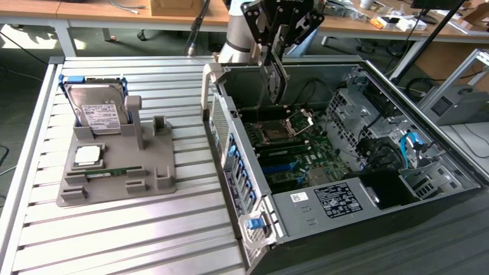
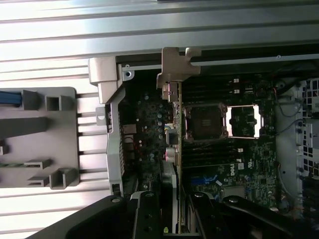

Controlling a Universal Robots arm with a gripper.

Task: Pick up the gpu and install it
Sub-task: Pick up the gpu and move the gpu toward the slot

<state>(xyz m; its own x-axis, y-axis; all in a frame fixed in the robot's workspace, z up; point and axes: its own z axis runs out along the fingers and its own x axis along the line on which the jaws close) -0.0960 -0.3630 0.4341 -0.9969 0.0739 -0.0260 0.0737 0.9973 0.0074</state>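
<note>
My gripper [image 1: 280,46] hangs over the back part of the open computer case [image 1: 229,143], shut on the gpu [image 1: 275,80]. The card hangs on edge below the fingers, a thin dark plate, clear above the motherboard [image 1: 294,163]. In the wrist view the gpu [image 2: 172,149] shows edge-on between my two black fingers [image 2: 146,216], and its metal end bracket [image 2: 172,67] lies at the case's rear wall. The card's edge runs alongside the cpu socket [image 2: 205,122] over the board.
On the slatted metal table [image 1: 137,229] at the exterior view's left a grey holder [image 1: 114,183] carries a silver hard drive [image 1: 98,112], a cpu chip [image 1: 86,154] and a green memory stick [image 1: 114,171]. The case holds a power supply [image 1: 336,197], drive cages and cables.
</note>
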